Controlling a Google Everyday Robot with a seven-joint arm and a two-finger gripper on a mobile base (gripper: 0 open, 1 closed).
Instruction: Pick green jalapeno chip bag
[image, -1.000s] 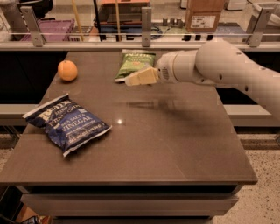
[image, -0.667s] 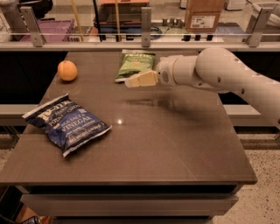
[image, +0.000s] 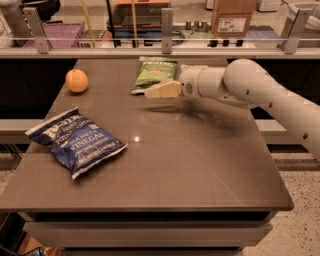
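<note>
The green jalapeno chip bag (image: 154, 74) lies flat at the far middle of the brown table (image: 190, 165), its near right corner partly covered by my gripper. My gripper (image: 150, 92) reaches in from the right on a white arm (image: 250, 87). Its pale fingers (image: 162, 90) point left, just above the table at the bag's near edge. The fingertips are at the bag's lower edge; I cannot tell whether they touch it.
A dark blue bag lettered "VINEGAR" (image: 75, 140) lies at the left front. A round orange fruit (image: 77, 80) sits at the far left. A rail with posts (image: 166, 30) runs behind the table, with boxes and bins beyond it.
The gripper and arm have moved a little lower by the green bag. The bags and the fruit have not moved.
</note>
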